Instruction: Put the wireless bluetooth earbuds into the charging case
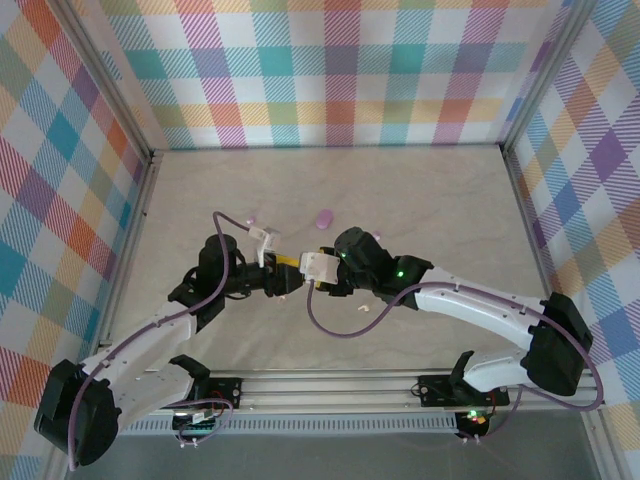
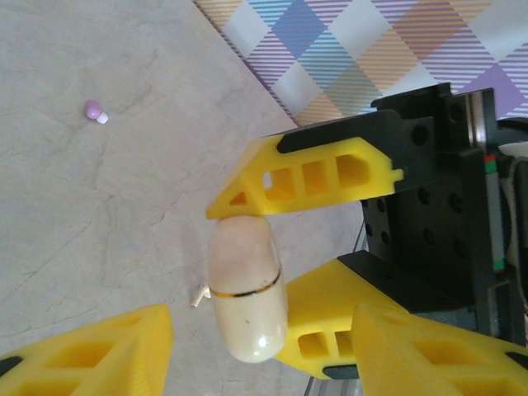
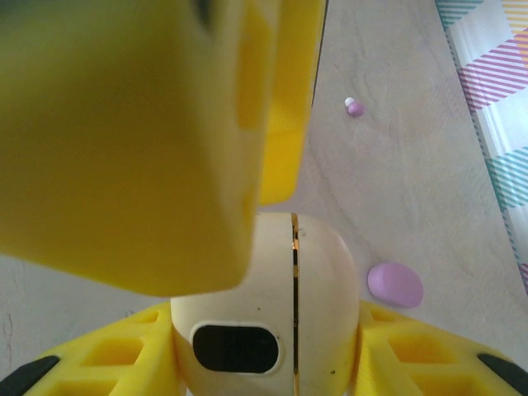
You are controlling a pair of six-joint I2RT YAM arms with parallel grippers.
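Note:
The cream charging case (image 3: 272,313) has a gold seam, its lid is closed, and it hangs over mid-table. My right gripper (image 3: 268,330) is shut on its two sides; from above that gripper (image 1: 315,272) meets my left gripper (image 1: 283,268). The left gripper (image 2: 264,318) is open, its yellow fingers (image 2: 99,351) spread wide on either side of the case (image 2: 247,289). One light purple earbud (image 2: 95,110) lies on the table beyond them, small in the overhead view (image 1: 250,215) and also in the right wrist view (image 3: 355,106). Another purple earbud is in view too.
A closed purple case (image 1: 323,218) lies on the table just behind the grippers, the same case (image 3: 395,284) showing beside the cream one. A tiny white piece (image 1: 365,308) lies near the right arm's cable. Plaid walls enclose the table.

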